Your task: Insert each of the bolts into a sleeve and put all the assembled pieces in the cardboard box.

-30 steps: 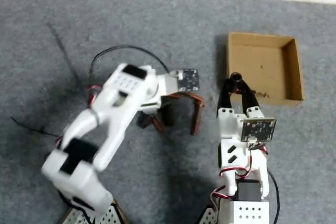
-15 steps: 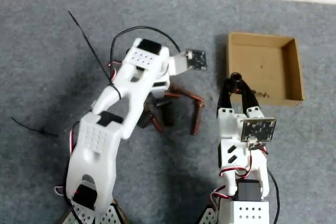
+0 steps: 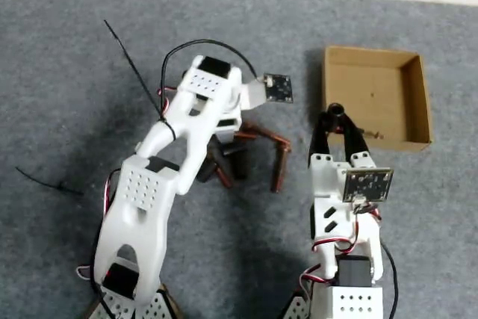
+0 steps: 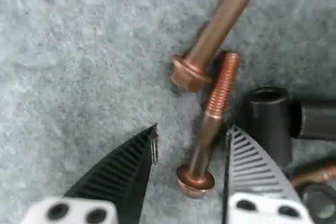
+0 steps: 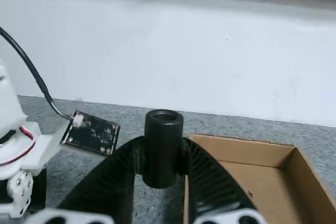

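The jaws clamp a black sleeve (image 5: pixel 164 142) upright above the grey counter (image 5: pixel 126 115), the open cardboard box (image 5: pixel 252 154) beyond.

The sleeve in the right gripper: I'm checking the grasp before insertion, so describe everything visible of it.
The sleeve is a short, matte black tube, its open end up and looking empty. It stands upright, clamped around its lower half between the ribbed black fingers of the right gripper, beside the cardboard box.

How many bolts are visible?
5 bolts: one between the fingers of the left gripper, one beyond it, one partly visible by the sleeves, one to the right of the sleeves, one in the box. More may be hidden.
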You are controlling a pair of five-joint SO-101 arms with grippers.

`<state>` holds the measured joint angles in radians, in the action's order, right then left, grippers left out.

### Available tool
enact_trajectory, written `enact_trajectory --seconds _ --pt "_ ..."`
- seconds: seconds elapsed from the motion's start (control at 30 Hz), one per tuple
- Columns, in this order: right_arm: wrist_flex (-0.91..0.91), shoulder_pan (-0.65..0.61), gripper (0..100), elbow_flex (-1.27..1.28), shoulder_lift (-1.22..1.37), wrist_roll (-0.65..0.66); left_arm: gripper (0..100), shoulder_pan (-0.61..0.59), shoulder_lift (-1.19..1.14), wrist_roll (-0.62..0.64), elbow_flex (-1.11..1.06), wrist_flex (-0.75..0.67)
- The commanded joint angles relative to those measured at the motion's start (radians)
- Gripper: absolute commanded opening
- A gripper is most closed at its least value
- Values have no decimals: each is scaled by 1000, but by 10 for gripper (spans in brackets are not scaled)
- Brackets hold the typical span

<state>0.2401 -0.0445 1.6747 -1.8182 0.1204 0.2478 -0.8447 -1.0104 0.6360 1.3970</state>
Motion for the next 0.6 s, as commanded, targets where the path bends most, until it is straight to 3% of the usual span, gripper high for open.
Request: enact_trajectory --seconds 0.0,0.3,0.4,0.57 --pt "-8 5 6 119 -19 6 0 -21 -1 -52 21 54" --pt "-7 5 6 119 -19 3 5 -31 10 -48 -2 54" --pt "-2 5 6 119 -19 2 5 -45 41 43 68 61" --pt "-2 5 6 119 -19 2 5 -102 128 63 208 247"
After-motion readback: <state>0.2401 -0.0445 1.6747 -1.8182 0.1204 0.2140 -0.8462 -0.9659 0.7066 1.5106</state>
